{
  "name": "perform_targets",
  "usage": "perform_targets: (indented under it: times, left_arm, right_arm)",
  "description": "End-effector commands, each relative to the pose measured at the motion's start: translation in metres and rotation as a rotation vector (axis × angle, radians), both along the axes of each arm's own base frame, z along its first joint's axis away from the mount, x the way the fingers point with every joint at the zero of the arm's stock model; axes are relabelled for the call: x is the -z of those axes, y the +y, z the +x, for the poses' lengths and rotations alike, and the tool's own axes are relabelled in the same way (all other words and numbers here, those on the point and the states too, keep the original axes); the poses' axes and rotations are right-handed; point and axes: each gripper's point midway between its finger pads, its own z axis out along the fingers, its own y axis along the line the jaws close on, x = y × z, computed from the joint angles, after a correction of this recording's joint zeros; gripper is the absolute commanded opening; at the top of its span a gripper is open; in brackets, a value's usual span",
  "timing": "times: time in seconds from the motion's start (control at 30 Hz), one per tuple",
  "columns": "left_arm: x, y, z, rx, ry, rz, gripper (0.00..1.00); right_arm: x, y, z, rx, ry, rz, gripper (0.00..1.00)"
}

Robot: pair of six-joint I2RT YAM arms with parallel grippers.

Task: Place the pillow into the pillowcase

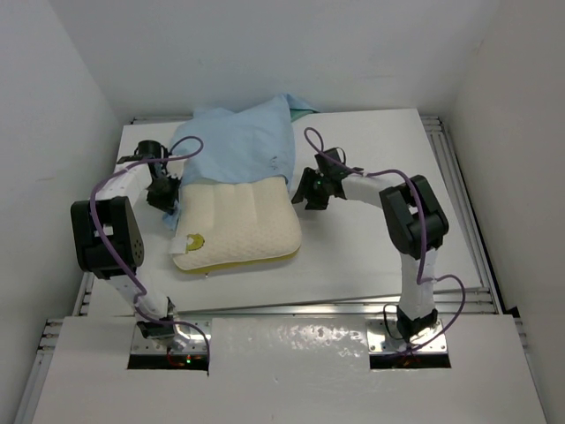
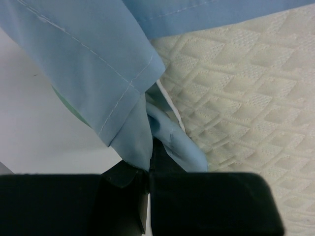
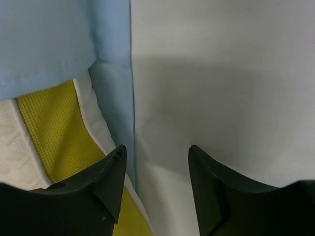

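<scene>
The cream pillow (image 1: 238,228) lies on the table, its far end under the light blue pillowcase (image 1: 237,141), which is bunched behind it. My left gripper (image 1: 166,196) is at the pillow's left far corner. In the left wrist view the left gripper (image 2: 147,169) is shut on a fold of the pillowcase (image 2: 88,54), beside the quilted pillow (image 2: 236,98). My right gripper (image 1: 305,190) is at the pillow's right far corner. In the right wrist view it (image 3: 156,157) stands open with nothing between its fingers, next to the pillowcase (image 3: 54,39) hem and the pillow's yellow band (image 3: 54,132).
The white table (image 1: 380,150) is boxed in by white walls at the back and both sides. Metal rails (image 1: 468,230) run along its right edge. A bit of mint-green fabric (image 1: 305,111) shows behind the pillowcase.
</scene>
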Motion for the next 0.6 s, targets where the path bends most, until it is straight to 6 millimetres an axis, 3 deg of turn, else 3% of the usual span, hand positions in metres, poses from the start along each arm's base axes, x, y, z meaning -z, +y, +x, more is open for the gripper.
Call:
perform_targets:
  times: [0.0,0.13,0.2,0.4,0.47,0.53,0.57]
  left_arm:
    - [-0.003,0.002,0.006,-0.020,-0.017,0.011,0.00]
    - [-0.001,0.000,0.006,-0.023,-0.009,-0.002,0.00]
    - [-0.001,0.000,0.005,-0.019,-0.007,-0.005,0.00]
    - [0.006,-0.007,0.008,-0.008,0.000,-0.033,0.00]
    - [0.008,-0.010,0.007,0.000,0.013,-0.042,0.00]
    - [0.012,-0.016,0.005,0.021,0.026,-0.049,0.00]
    - [0.012,-0.019,0.005,0.033,0.025,-0.054,0.00]
  right_arm:
    - [-0.022,0.032,0.018,-0.037,-0.100,0.064,0.53]
    - [0.009,0.038,0.016,-0.008,-0.037,0.032,0.51]
    - [0.031,0.048,0.004,-0.030,0.010,0.012,0.52]
    - [0.041,0.087,-0.024,-0.112,0.051,0.083,0.60]
    - [0.041,0.095,-0.023,-0.080,0.050,0.127,0.47]
    - [0.050,0.094,-0.022,-0.039,0.069,0.143,0.23]
    - [0.053,0.093,-0.016,-0.020,0.043,0.146,0.04]
